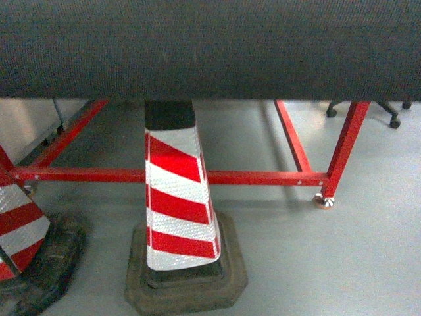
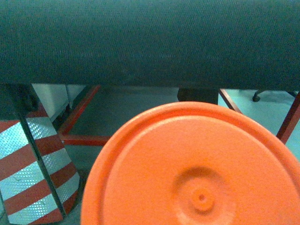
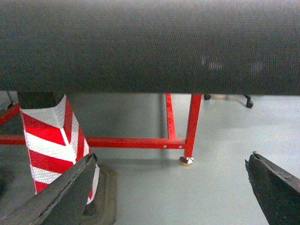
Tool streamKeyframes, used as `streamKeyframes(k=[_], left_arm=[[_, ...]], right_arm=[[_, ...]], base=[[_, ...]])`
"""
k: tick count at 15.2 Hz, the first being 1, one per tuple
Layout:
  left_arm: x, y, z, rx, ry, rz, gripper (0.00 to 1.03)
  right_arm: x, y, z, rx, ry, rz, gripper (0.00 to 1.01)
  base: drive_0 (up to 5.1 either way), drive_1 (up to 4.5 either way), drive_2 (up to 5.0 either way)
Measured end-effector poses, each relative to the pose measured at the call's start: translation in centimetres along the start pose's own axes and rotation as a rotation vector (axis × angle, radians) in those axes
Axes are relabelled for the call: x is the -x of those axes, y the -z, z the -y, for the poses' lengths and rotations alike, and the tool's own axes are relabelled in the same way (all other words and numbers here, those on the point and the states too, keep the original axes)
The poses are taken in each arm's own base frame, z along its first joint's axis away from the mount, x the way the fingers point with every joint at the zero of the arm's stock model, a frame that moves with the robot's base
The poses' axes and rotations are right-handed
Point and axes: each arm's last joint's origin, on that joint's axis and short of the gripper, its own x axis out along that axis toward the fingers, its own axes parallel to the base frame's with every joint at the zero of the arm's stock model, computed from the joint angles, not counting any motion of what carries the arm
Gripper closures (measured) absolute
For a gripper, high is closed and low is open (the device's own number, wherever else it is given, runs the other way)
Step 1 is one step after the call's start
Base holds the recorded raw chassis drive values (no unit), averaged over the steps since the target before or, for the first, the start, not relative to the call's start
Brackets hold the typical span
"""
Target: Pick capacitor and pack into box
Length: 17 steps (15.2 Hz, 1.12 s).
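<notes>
The box doesn't show in any view. In the right wrist view my right gripper [image 3: 172, 159] is open, its two dark fingers [image 3: 61, 192] far apart over bare grey floor with nothing between them. The capacitor, a large round orange disc [image 2: 197, 168] with a raised centre, fills the lower part of the left wrist view and hides where the left jaws would be. No gripper appears in the head view.
A dark textured table edge [image 1: 210, 46] spans the top of every view. Below it runs a red metal frame [image 1: 263, 178] with a footed leg [image 1: 323, 199]. Red-and-white striped cones [image 1: 177, 197] on black bases stand on the grey floor; another cone [image 1: 20, 230] is at the left.
</notes>
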Motion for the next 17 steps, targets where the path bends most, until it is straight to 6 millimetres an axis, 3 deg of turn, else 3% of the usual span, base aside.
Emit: streamKeyframes(k=[17], left_arm=[[0.0, -0.05, 0.0, -0.01, 0.001, 0.005, 0.6]], right_arm=[[0.0, -0.03, 0.0, -0.001, 0.0, 0.003, 0.03]], base=[[0.0, 0.0, 0.0]])
